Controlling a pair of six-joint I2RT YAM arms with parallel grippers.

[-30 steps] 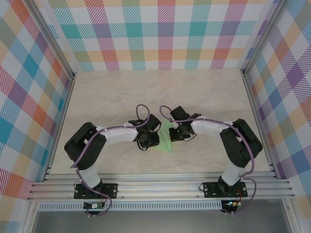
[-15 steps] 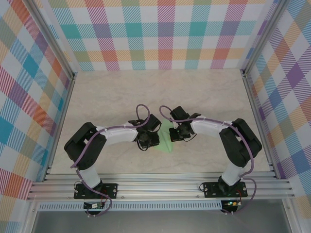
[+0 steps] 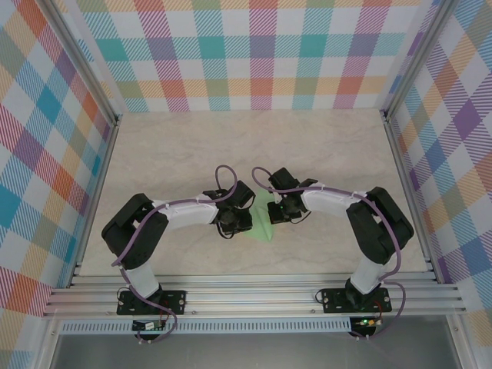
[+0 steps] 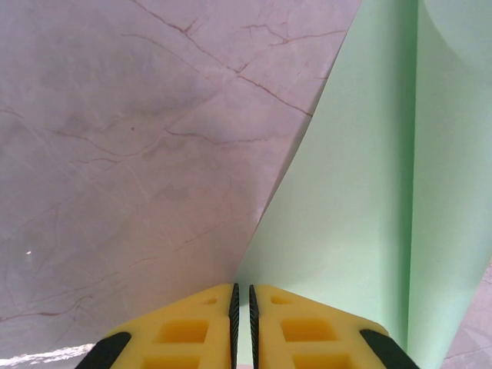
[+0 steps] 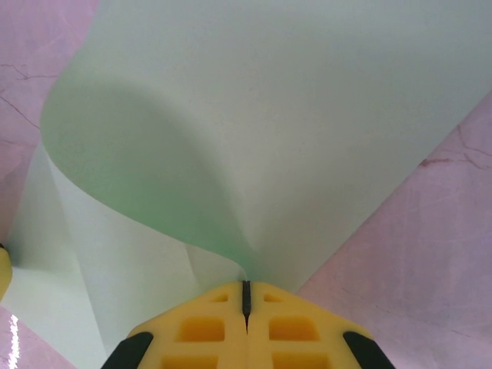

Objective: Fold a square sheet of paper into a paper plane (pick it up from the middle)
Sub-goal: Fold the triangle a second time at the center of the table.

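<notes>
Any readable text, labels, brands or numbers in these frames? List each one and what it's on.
No readable text anywhere.
The square sheet of paper is plain pale green, no print.
The yellow left fingers and right fingers carry no markings.
The plaid walls show pattern only.
The small board under the left arm base is too small to read.

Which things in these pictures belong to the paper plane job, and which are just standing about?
Part of the job:
- green sheet of paper, curled over, not yet a plane
- left gripper, closed on its edge
- right gripper, closed on the curled part

Just there:
- table
- checked walls
- metal rails
</notes>
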